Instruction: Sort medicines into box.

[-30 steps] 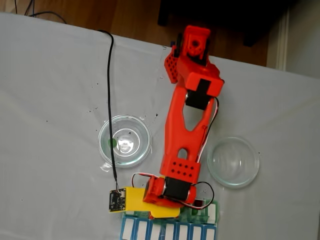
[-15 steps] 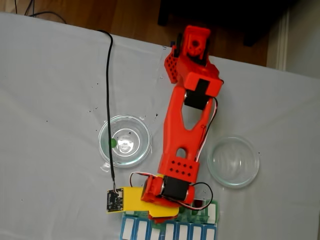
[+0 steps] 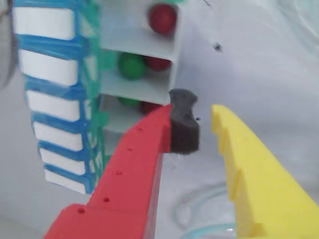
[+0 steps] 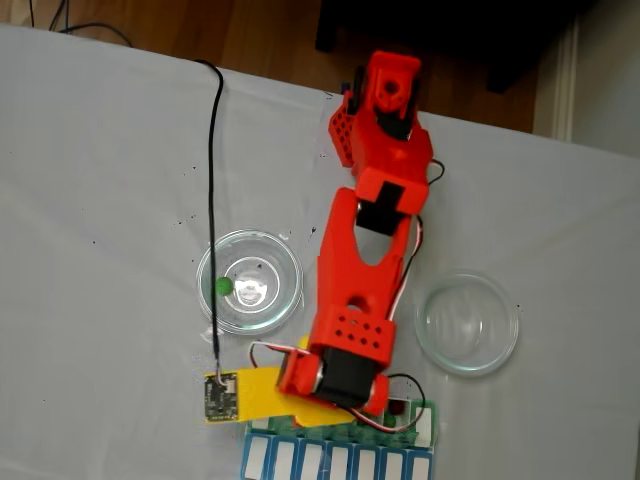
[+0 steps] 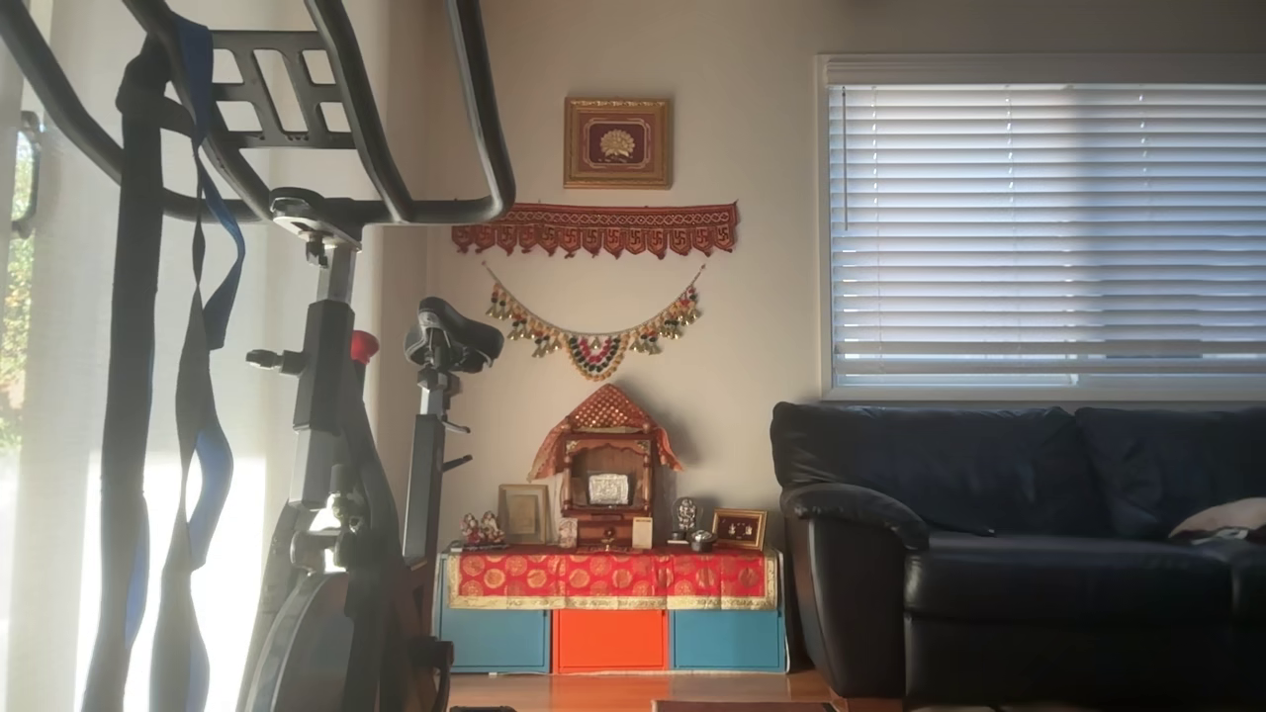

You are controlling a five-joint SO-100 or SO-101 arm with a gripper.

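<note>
The white cloth-covered table (image 4: 100, 200) spreads under me, and my red arm (image 4: 365, 260) stretches from its base at the far edge down toward the near edge in the fixed view. Two round clear glass dishes sit on either side of my arm there: the left dish (image 4: 275, 250) holds a single green pill (image 4: 224, 285) near its left rim, and the right dish (image 4: 466, 323) lies well apart from it, looking bare as far as I can tell.

At the bottom edge of the fixed view lies the pill organizer (image 4: 420, 465), with my wrist over its green row. In the wrist view the organizer (image 3: 57, 89) stands along the left, the blue row with white labels outermost and the open white compartments beside it. One compartment holds a dark red pill (image 3: 162, 18); the next holds a green pill (image 3: 131, 65) with a red one (image 3: 158, 63) just beside it; a third shows a bit of green and red, half hidden behind my red finger.

My gripper (image 3: 202, 117) hangs just beside those compartments. My jaws stand apart, a clear gap between the red finger's dark foam pad (image 3: 183, 124) and the yellow finger (image 3: 249, 174), with nothing held between them.
</note>
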